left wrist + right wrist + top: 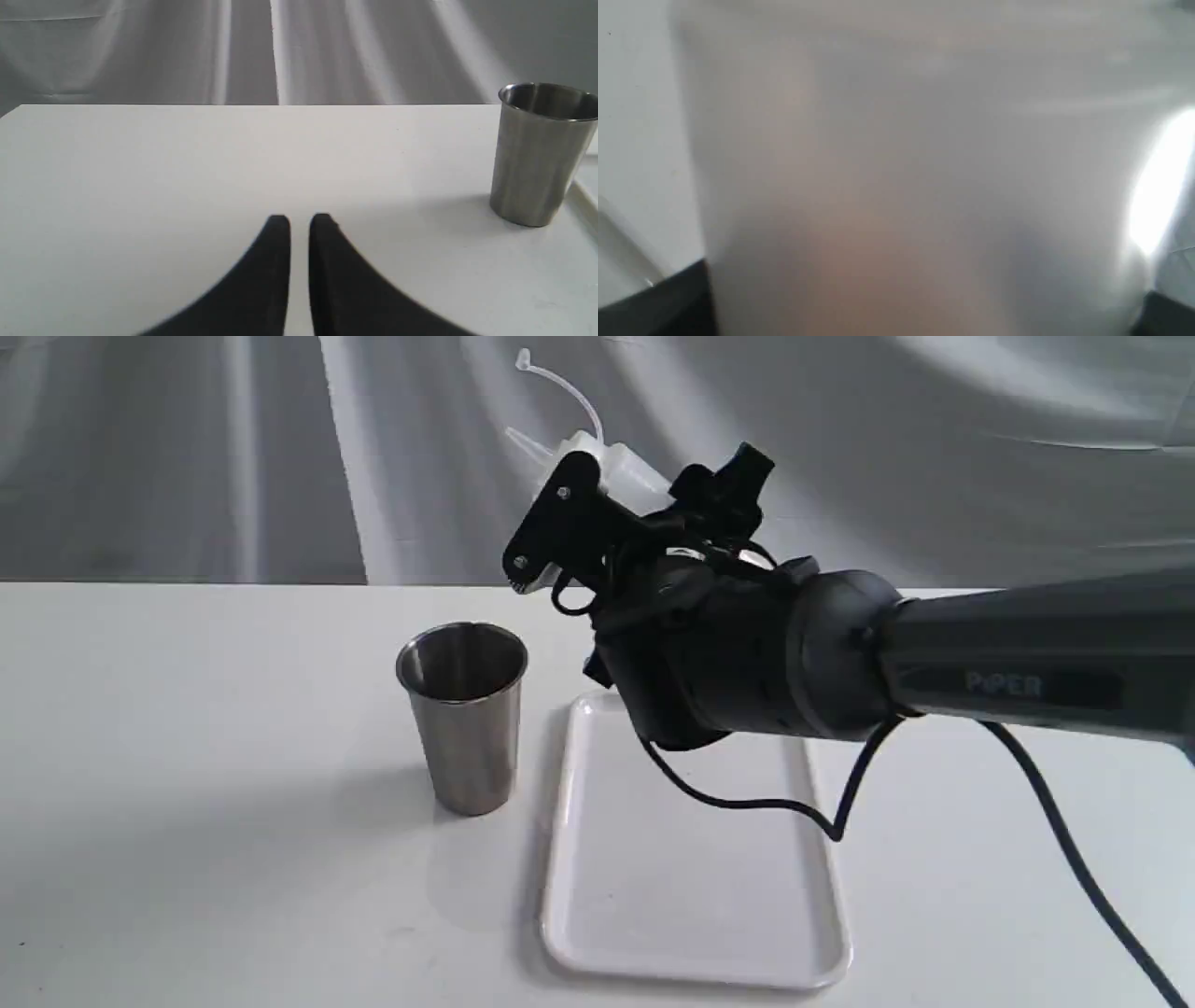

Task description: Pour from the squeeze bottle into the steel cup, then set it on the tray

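My right gripper [616, 499] is shut on the squeeze bottle [624, 474], holding it in the air above the far end of the tray, tilted with its nozzle toward the upper left. Its thin cap strap [565, 387] curls upward. The bottle's blurred translucent body [906, 177] fills the right wrist view. The steel cup [464, 714] stands upright on the table just left of the white tray [691, 896], below and left of the nozzle. In the left wrist view the steel cup [537, 154] sits off to one side, apart from my left gripper [300, 219], whose fingers stand nearly together, holding nothing.
The white table [187, 756] stretches bare to the left of the cup. A grey draped curtain [934, 448] hangs behind the table. The right arm's black cable [1055, 821] loops over the tray's far right corner.
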Tool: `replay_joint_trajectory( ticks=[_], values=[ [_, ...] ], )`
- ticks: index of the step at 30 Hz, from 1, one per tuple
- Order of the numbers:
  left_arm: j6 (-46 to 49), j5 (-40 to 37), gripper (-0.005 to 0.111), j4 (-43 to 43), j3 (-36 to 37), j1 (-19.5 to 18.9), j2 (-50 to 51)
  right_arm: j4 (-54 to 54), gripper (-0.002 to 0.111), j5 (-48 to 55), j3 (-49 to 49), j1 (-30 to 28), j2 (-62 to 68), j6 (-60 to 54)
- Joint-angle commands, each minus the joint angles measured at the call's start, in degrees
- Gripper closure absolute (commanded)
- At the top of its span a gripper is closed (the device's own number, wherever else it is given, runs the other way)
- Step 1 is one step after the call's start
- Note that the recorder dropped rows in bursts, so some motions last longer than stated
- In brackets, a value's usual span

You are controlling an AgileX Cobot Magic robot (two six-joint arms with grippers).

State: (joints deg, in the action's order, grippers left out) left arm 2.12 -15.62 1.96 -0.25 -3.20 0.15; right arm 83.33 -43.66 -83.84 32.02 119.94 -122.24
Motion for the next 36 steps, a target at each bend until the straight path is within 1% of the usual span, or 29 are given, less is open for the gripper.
replay_joint_trajectory(
  ticks=[1, 14, 17, 20, 22, 26, 32, 36],
  values=[
    [-0.4, 0.4, 0.098, 0.0, 0.3, 0.1, -0.1, -0.9, 0.108, -1.2, -0.7, -0.2, -0.7, -0.5],
    [-0.3, 0.4, 0.098, 0.0, 0.3, 0.1, -0.1, 1.4, 0.108, 0.4, -0.7, 0.0, -2.4, 16.4],
    [-0.3, 0.4, 0.098, 0.0, 0.3, 0.1, -0.1, 0.5, 0.108, 0.4, -0.7, 0.0, -3.6, 20.1],
    [-0.3, 0.4, 0.098, 0.0, 0.3, 0.1, -0.1, -7.7, 0.108, 0.3, 1.7, 0.0, -4.4, 28.1],
    [-0.3, 0.4, 0.098, 0.0, 0.3, 0.1, -0.1, -16.4, 0.108, 0.3, 4.9, -0.1, -5.6, 38.2],
    [-0.2, 0.4, 0.098, 0.0, 0.3, 0.1, -0.1, -32.6, 0.108, 2.1, 11.0, -0.6, -7.0, 50.8],
    [-0.2, 0.4, 0.098, 0.0, 0.3, 0.1, -0.1, -45.4, 0.108, 10.1, 13.9, -3.1, -7.0, 59.6],
    [-0.2, 0.4, 0.098, 0.0, 0.3, 0.1, -0.1, -53.0, 0.108, 14.7, 14.0, -5.0, -7.0, 68.5]
  ],
)
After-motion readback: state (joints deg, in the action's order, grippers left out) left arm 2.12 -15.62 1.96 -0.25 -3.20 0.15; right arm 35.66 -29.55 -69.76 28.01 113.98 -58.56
